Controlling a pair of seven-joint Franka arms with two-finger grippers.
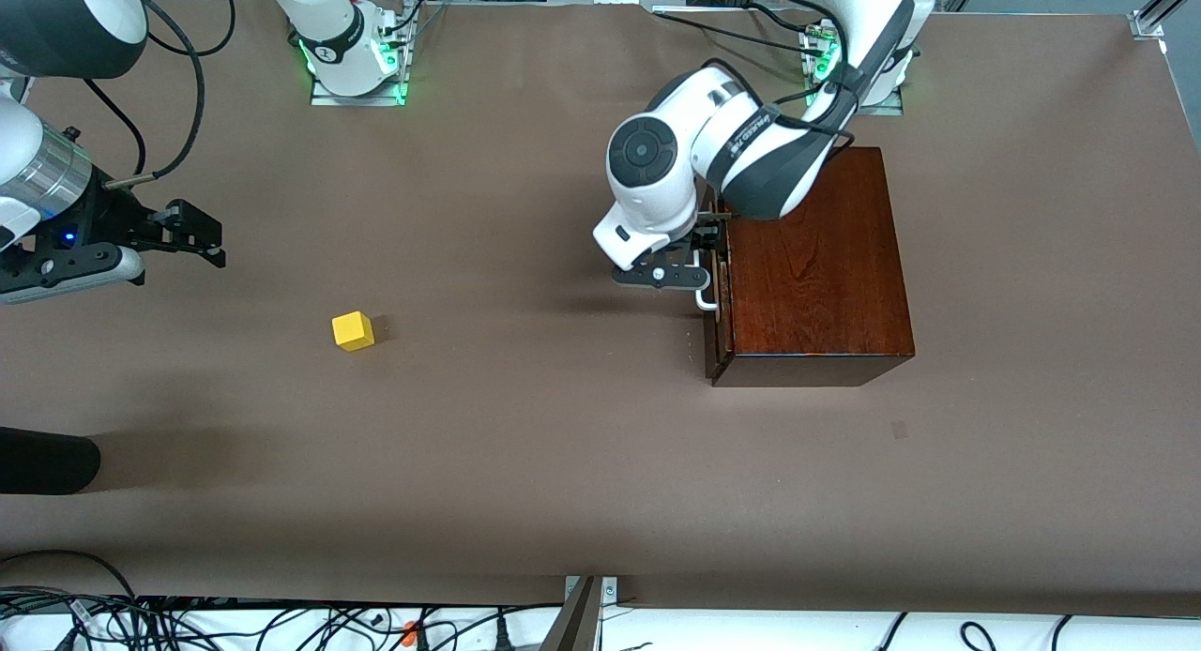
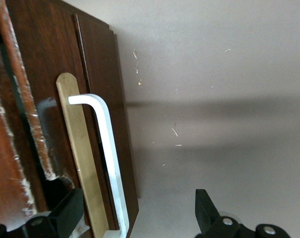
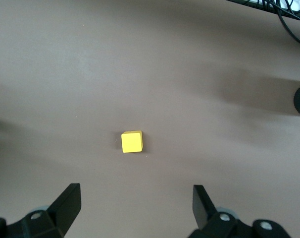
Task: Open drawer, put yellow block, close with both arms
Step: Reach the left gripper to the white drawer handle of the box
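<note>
Brown matting covers the desk; a glossy mahogany wooden box sits toward the left arm's end, its drawer seemingly shut, while a small bright yellow cube lies well apart toward the right arm's end. From the left wrist, the left hand stands spread, fingers straddling the white U-shaped bar handle, not yet pinching it; that rigid bar looks the place to grip. From the right wrist, the right hand hangs spread wide and empty over the cube, which is likely light, stiff, easily pinched across flat faces.
</note>
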